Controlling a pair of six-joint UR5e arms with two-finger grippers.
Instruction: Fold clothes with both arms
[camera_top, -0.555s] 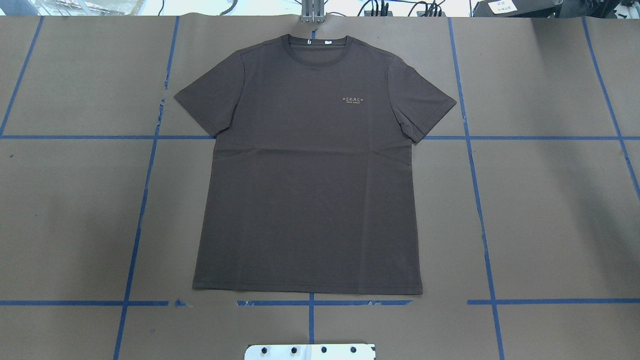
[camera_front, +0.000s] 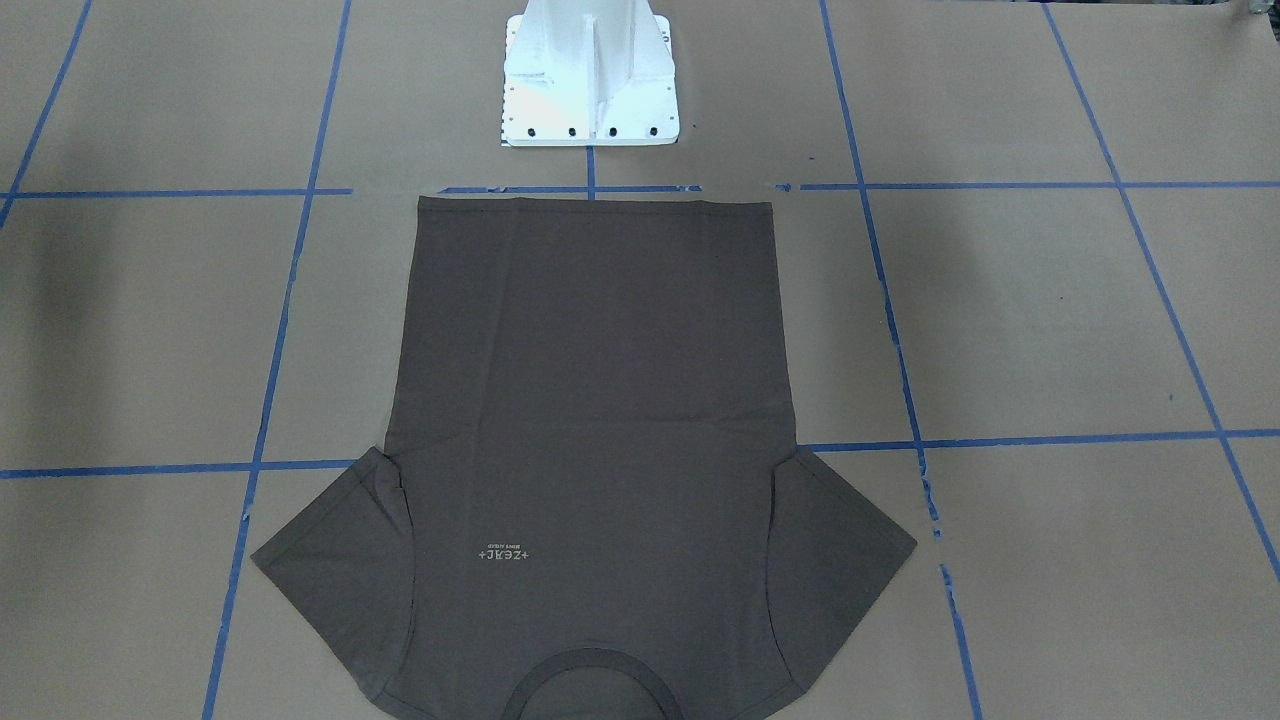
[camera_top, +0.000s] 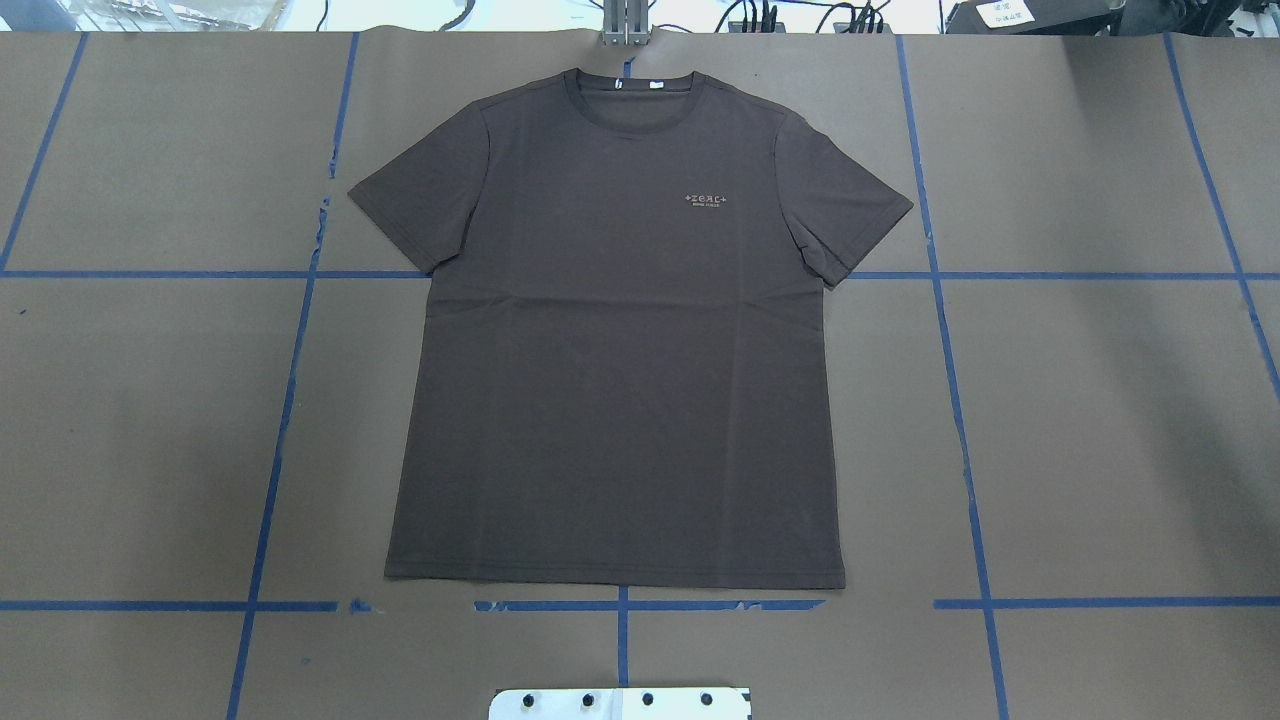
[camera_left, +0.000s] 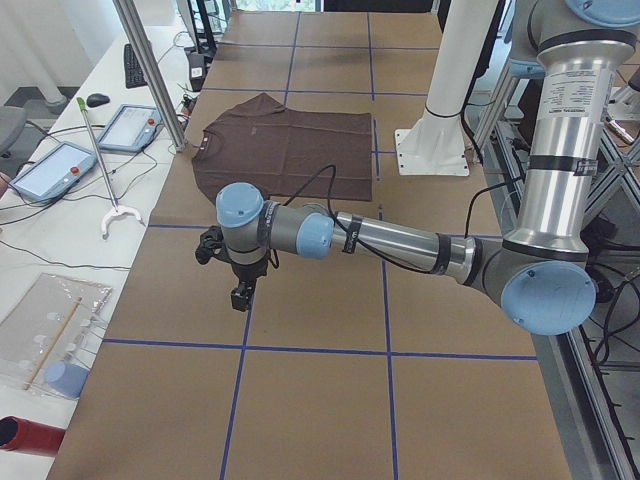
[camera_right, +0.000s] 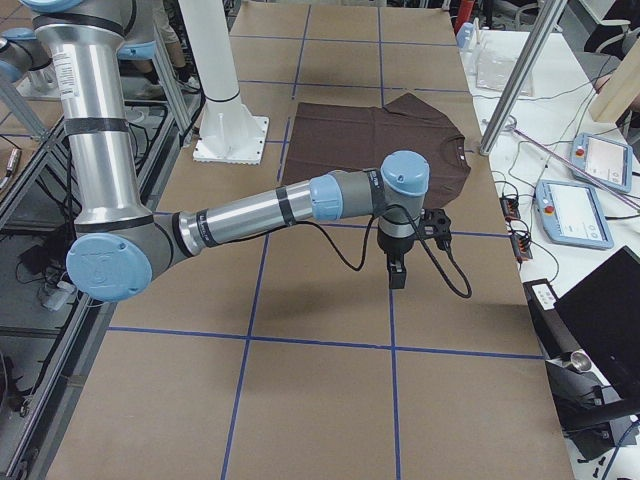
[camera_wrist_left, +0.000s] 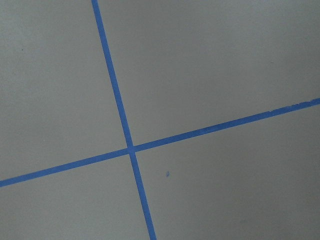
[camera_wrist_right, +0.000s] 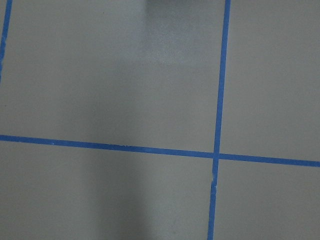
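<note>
The dark brown-grey T-shirt (camera_top: 615, 350) lies flat and spread out on the table, collar (camera_top: 635, 95) at the far side, hem toward the robot's base. It also shows in the front-facing view (camera_front: 590, 400) and both side views (camera_left: 285, 145) (camera_right: 370, 140). My left gripper (camera_left: 242, 295) hangs over bare table off to the shirt's left side, pointing down. My right gripper (camera_right: 397, 270) hangs over bare table off to the shirt's right side. Neither touches the shirt. I cannot tell whether either is open or shut. Both wrist views show only paper and blue tape.
The white pedestal base (camera_front: 590, 75) stands just beyond the shirt's hem. Blue tape lines (camera_top: 290, 400) grid the brown paper table. Teach pendants (camera_left: 55, 165) (camera_right: 575, 210) and a metal pole (camera_left: 150, 70) stand beyond the table's far edge.
</note>
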